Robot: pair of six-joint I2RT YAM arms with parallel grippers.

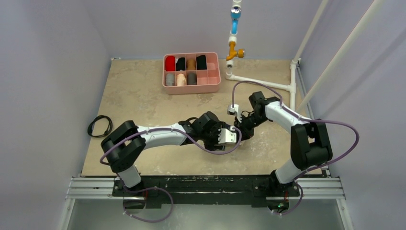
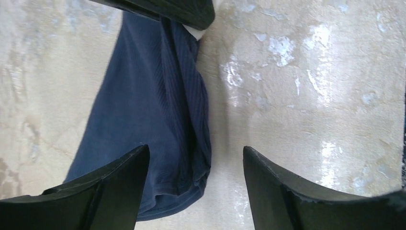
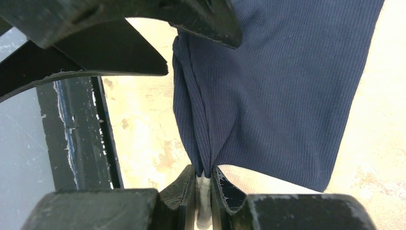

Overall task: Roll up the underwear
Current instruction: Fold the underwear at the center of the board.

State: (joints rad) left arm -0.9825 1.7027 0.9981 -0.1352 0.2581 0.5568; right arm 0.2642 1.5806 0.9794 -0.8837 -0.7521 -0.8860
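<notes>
On the surface, the underwear lies folded lengthwise, unrolled. Right end effector is clamped on its cream band; left end effector, jaws apart, straddles the far hem. Step: starting the roll; next, left must probably grip that hem.

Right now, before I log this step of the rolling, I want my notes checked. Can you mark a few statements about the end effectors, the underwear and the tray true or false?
1. The right end effector pinches the underwear at its pale band. True.
2. The left end effector is clamped on the underwear. False: its jaws stand apart over the fabric and pinch nothing.
3. The underwear is a tight, finished roll. False: it lies mostly spread on the table, with one edge bunched into folds.
4. The pink tray at the far side of the table holds fabric rolls. True.
</notes>
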